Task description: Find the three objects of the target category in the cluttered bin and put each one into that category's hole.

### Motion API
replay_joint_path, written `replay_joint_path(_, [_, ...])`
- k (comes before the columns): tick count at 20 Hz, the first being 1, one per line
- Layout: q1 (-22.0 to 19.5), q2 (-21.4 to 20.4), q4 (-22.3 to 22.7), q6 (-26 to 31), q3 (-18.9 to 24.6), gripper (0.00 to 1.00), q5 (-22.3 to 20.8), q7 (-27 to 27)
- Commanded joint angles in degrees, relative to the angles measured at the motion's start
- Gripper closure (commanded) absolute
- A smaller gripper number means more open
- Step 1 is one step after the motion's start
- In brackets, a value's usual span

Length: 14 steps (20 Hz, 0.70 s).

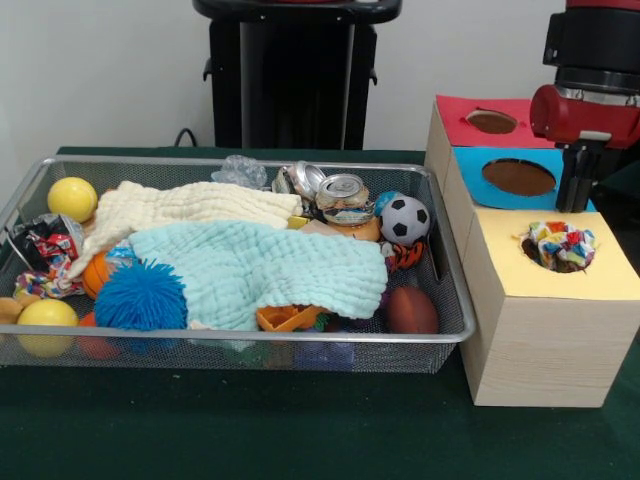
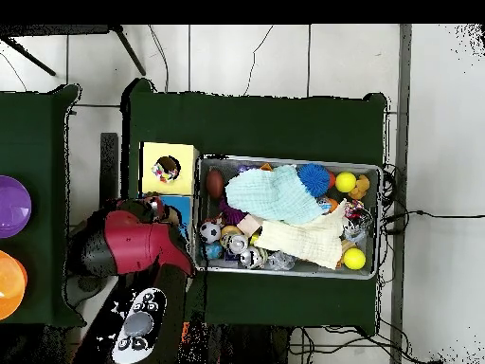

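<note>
One knotted toy sat in the yellow box's hole, to one side of the end effector; gripper shut, two still unfound.

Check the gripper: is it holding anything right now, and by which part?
Nothing visibly held. The gripper hangs above the boxes, nothing visible under it; a knotted cloth toy sits in the yellow box's hole, apart from it. Open or shut: shut.
</note>
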Motion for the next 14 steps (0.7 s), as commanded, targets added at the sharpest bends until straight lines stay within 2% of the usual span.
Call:
replay_joint_path(1, [-0.66, 2.97, -3.04, -3.54, -1.66, 1.0, 3.92, 14.61])
replay_joint_path(5, [-0.03, 2.88, -3.61, -2.63, -2.91, 1.0, 4.83, 14.36])
replay_joint_path(10, [1.86, 4.95, -4.65, -5.2, -5.87, 1.0, 7.09, 15.91])
replay_joint_path(14, [2.08, 4.51, -4.01, -7.12, -6.21, 1.0, 8.21, 15.69])
